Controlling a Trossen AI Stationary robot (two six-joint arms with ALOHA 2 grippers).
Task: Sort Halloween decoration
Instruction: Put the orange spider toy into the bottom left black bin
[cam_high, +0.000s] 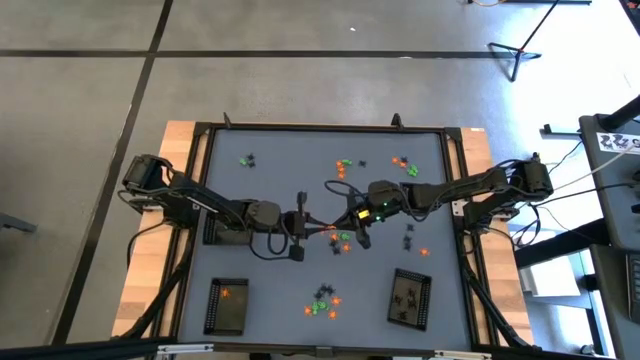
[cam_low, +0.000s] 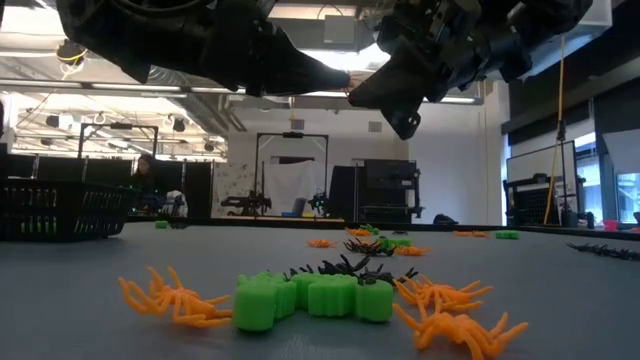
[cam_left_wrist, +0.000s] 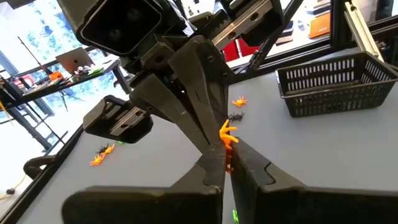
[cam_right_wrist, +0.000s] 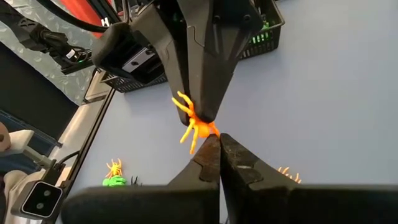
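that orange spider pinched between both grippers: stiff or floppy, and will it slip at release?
Orange spider: thin splayed legs, probably bendy rather than stiff. It looks very light, so it may cling to a pad. Left gripper and right gripper, both shut, pinch it, the right one by its legs, so it could twist.

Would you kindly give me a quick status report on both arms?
Left tool and right tool both shut on one orange spider, mid-table, raised. Handover point. Nothing in the way.
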